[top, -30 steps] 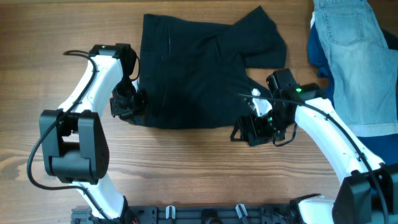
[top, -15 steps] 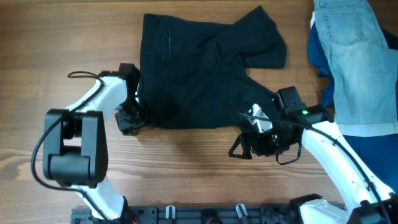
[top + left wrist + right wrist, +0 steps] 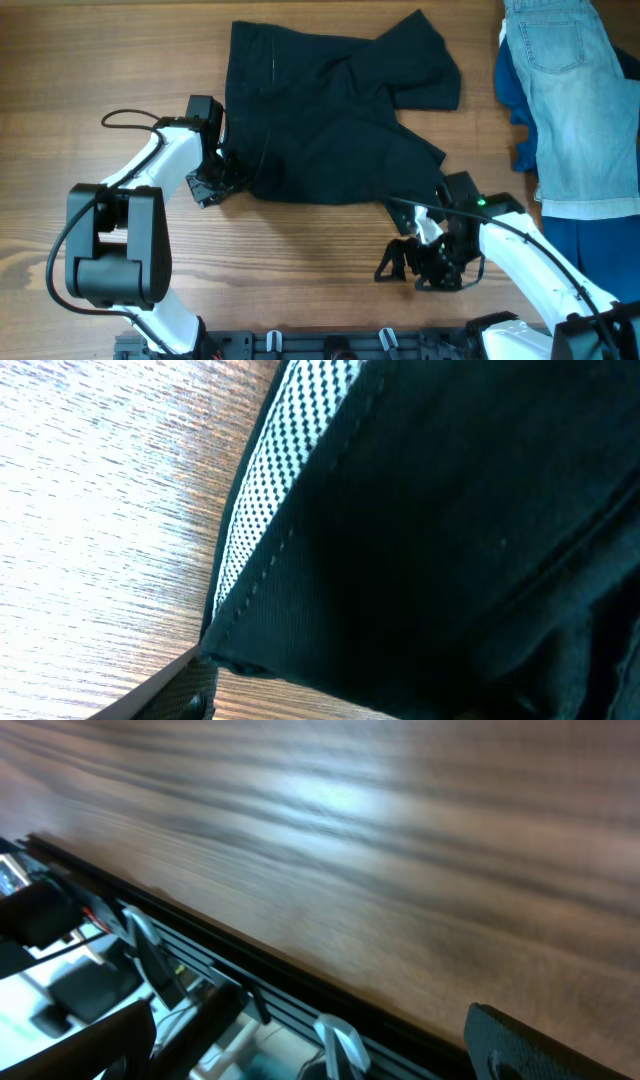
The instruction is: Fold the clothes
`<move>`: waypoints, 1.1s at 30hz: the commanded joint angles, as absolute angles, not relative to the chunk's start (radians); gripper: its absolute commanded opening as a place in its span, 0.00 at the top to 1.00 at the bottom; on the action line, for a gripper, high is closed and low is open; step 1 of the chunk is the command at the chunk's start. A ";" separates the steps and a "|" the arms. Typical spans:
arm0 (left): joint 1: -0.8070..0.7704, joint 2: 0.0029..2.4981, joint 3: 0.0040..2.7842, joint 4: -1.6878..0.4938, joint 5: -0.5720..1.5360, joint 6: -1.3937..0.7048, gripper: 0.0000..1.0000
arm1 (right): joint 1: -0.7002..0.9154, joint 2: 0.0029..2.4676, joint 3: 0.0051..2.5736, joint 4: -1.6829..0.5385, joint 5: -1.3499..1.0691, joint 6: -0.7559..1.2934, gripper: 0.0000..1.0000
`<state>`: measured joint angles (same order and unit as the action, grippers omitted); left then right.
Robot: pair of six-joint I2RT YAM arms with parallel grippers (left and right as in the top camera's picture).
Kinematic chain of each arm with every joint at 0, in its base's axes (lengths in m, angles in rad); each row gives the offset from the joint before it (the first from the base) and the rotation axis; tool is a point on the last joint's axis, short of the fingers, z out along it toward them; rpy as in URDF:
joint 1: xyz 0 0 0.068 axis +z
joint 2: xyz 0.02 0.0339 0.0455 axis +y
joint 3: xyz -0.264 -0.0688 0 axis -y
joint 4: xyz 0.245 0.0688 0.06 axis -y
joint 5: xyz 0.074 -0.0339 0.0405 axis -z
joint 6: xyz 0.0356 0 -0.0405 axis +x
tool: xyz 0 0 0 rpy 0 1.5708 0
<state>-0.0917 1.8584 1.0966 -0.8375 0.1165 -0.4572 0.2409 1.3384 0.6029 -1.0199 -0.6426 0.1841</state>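
From overhead, we see that the right gripper (image 3: 412,268) has pulled back off the near-right hem of the clothes (image 3: 320,120). It now hangs over bare table (image 3: 300,250) with its jaws spread wide and nothing in them. The left gripper (image 3: 215,183) is still at the garment's near-left corner, and we cannot tell whether it pinches the cloth. We judge the right hem released and that arm free for a fresh grasp. The black garment lies at the table's far middle. Its long axis runs left to right, with the straight edge to the left and one leg flap pointing far-right.

On the left wrist, the hem with its dotted lining (image 3: 275,480) fills the view above one fingertip (image 3: 165,698); the grip is unclear.

On the right wrist, both fingers stand well apart over bare wood and the front rail (image 3: 210,990), with no cloth between them.
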 commanded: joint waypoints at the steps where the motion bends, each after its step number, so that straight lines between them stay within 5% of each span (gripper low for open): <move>1: -0.090 1.904 1.068 -0.747 0.139 -0.458 0.25 | 0.243 1.325 0.586 -1.001 -0.651 0.223 0.00; 4: -0.090 1.898 1.068 -0.694 0.181 -0.491 0.16 | 0.243 1.326 0.586 -0.991 -0.651 0.216 0.00; 9: -0.090 1.890 1.068 -0.645 0.189 -0.511 0.40 | 0.243 1.326 0.586 -0.992 -0.655 0.216 0.00; 10: -0.090 1.890 1.068 -0.646 0.191 -0.513 0.52 | 0.243 1.326 0.586 -0.992 -0.655 0.216 0.00; 12: -0.090 1.890 1.068 -0.646 0.193 -0.514 0.96 | 0.243 1.326 0.586 -0.992 -0.655 0.216 0.00; 25: -0.125 1.890 1.068 -0.616 0.197 -0.509 0.96 | 0.243 1.326 0.586 -0.874 -0.615 0.399 0.00; 29: -0.153 1.890 1.068 -0.609 0.197 -0.509 0.96 | 0.234 1.326 0.586 -0.725 -0.577 0.484 0.26; 33: -0.161 1.890 1.068 -0.613 0.198 -0.509 0.96 | 0.208 1.326 0.589 -0.760 -0.511 0.529 0.11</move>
